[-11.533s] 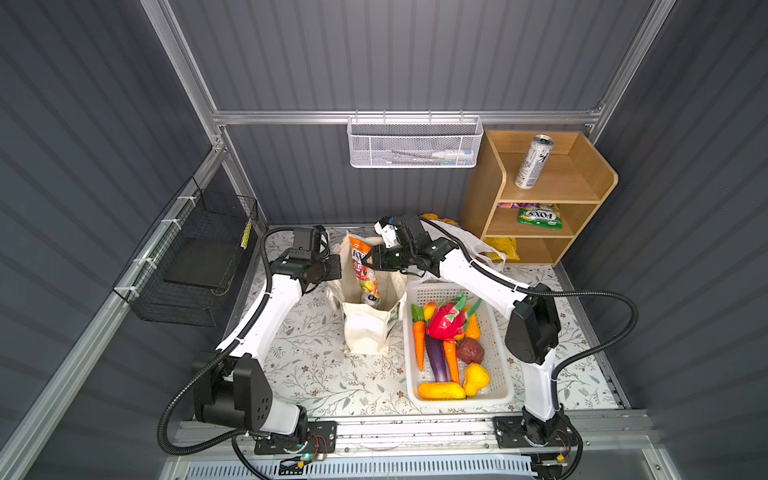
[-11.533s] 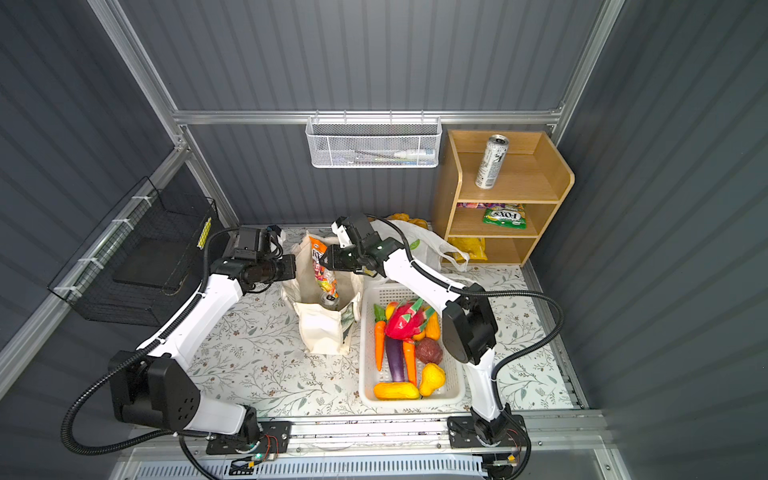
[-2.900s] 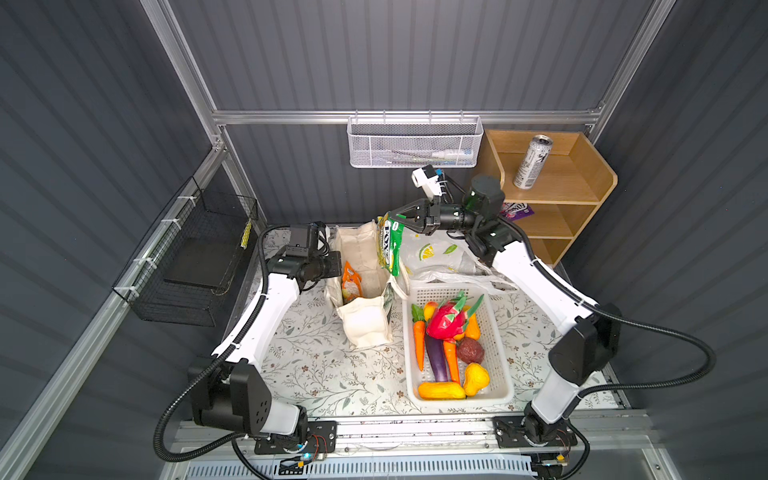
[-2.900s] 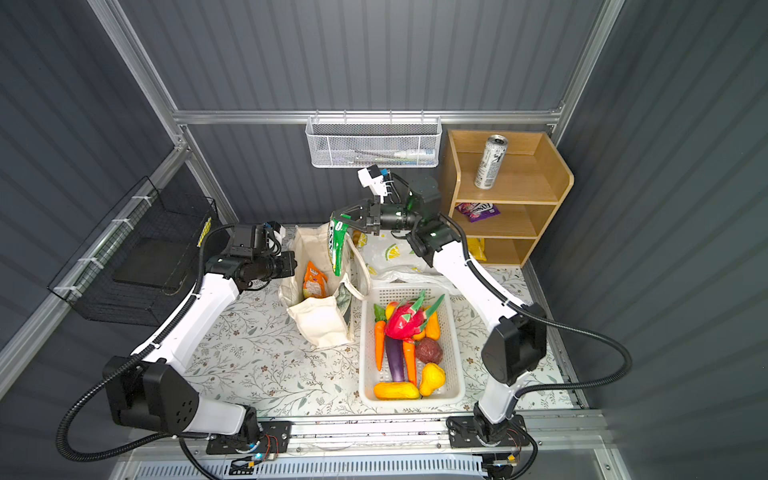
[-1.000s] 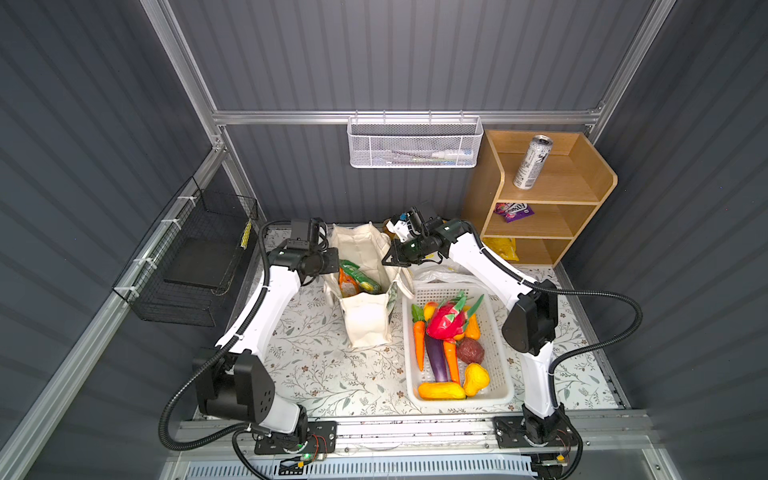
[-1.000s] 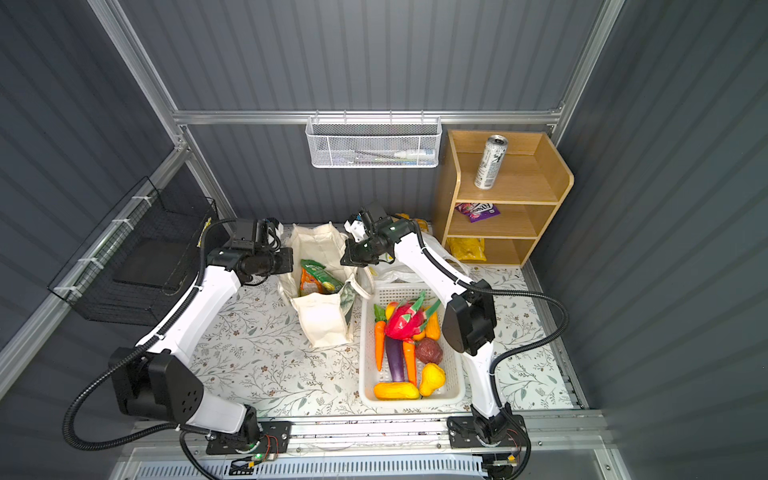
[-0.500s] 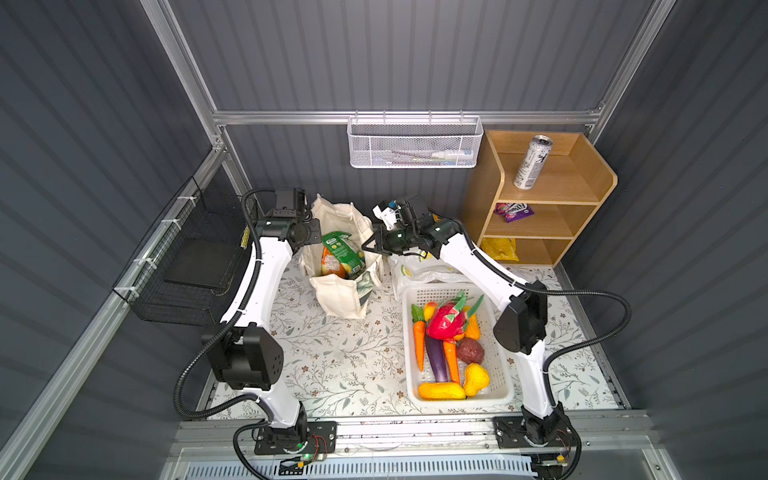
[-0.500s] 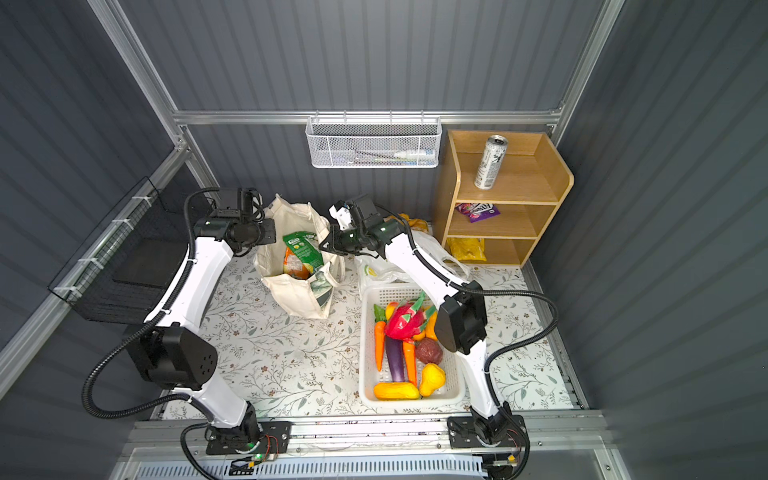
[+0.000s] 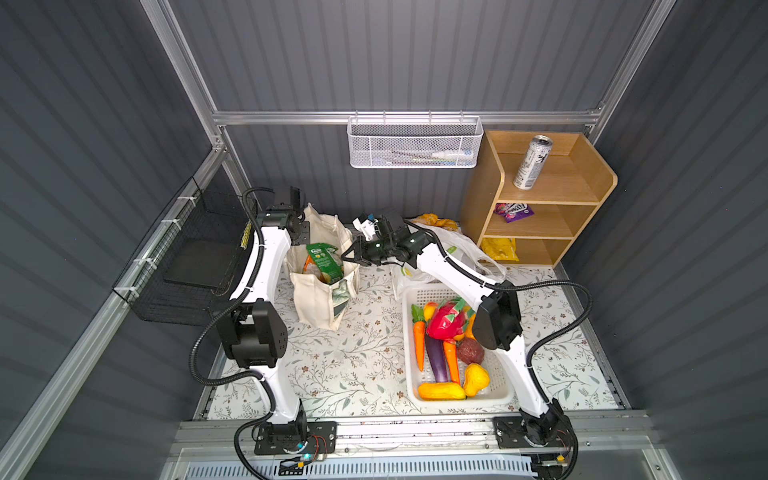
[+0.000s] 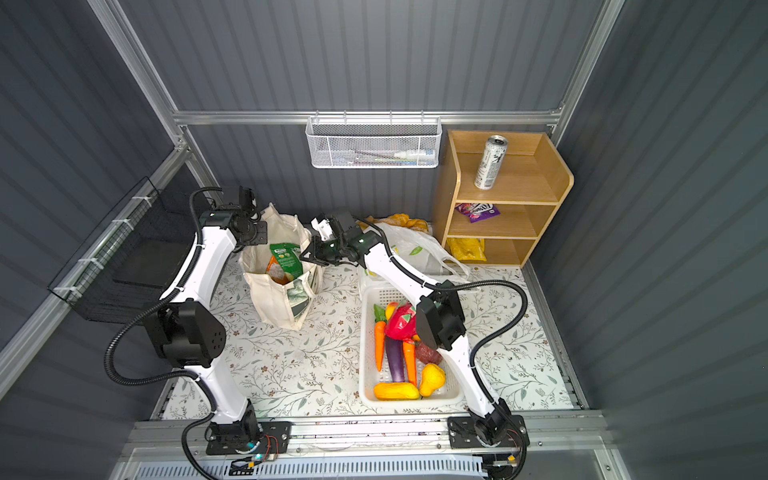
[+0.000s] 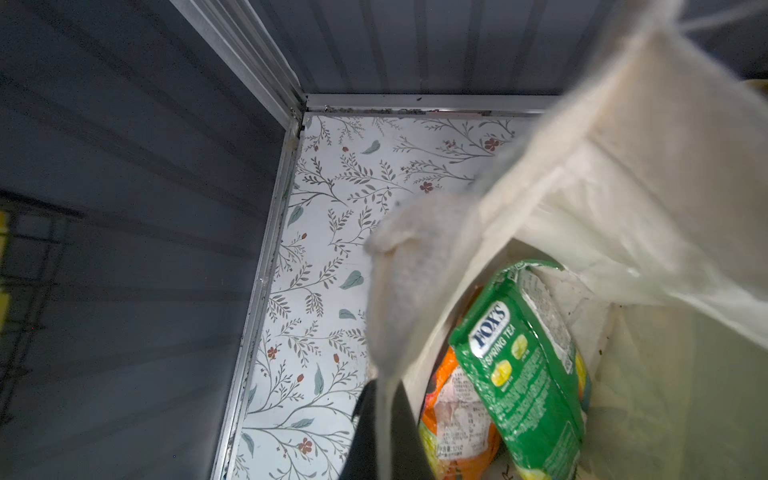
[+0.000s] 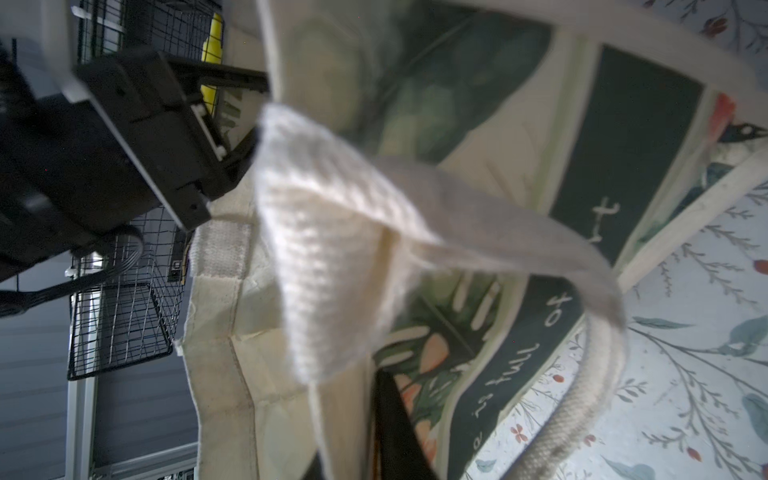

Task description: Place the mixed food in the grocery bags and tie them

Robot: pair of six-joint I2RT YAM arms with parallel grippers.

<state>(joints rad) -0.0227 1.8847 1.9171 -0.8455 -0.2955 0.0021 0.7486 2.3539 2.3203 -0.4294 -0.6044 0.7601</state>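
Tote (image 9: 320, 291) is standing open at the back left of the table (image 9: 357, 365), with a green packet (image 9: 322, 259) and an orange packet (image 9: 308, 262) sticking up inside. Left gripper (image 9: 302, 237) is sitting at its left rim. Right gripper (image 9: 353, 254) is hanging at its right rim, jaw gap unclear. Plastic bag (image 9: 453, 249) is lying behind the basket (image 9: 494, 390), which is holding the eggplant (image 9: 435, 357). Can (image 9: 532, 163) is standing on the shelf (image 9: 598, 174) top, with a purple packet (image 9: 513, 209) lying one level below

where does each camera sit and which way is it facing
top views: high in front, looking down on the table; left arm, right arm whole.
left wrist: above the canvas tote, looking into it; left fingers show.
right wrist: beside the tote's printed side; a right finger and the left arm's end show.
shared: all see the tote.
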